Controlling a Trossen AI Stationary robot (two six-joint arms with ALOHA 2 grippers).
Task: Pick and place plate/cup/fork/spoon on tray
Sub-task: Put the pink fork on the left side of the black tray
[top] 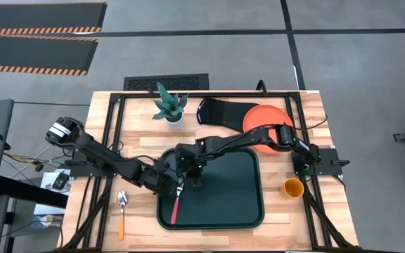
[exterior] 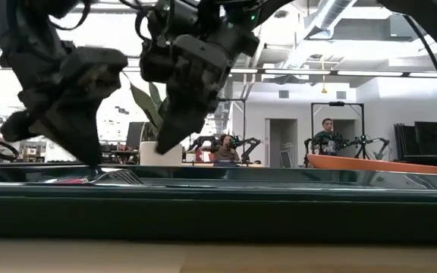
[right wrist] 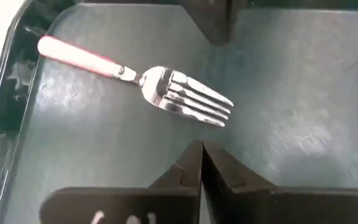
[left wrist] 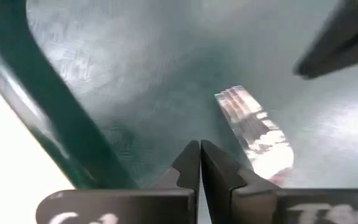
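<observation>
1. On the tray [top: 241, 200], near its left edge, lies the fork [top: 176, 204], free of both grippers.
2. Left gripper [left wrist: 200, 163] hovers just beside the tines, fingers pressed together, empty.
3. Right gripper [right wrist: 202, 163] hangs close by over the tray, fingers likewise together, empty.

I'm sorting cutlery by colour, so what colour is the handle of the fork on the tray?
The fork has a red handle, clearest in the right wrist view.
</observation>
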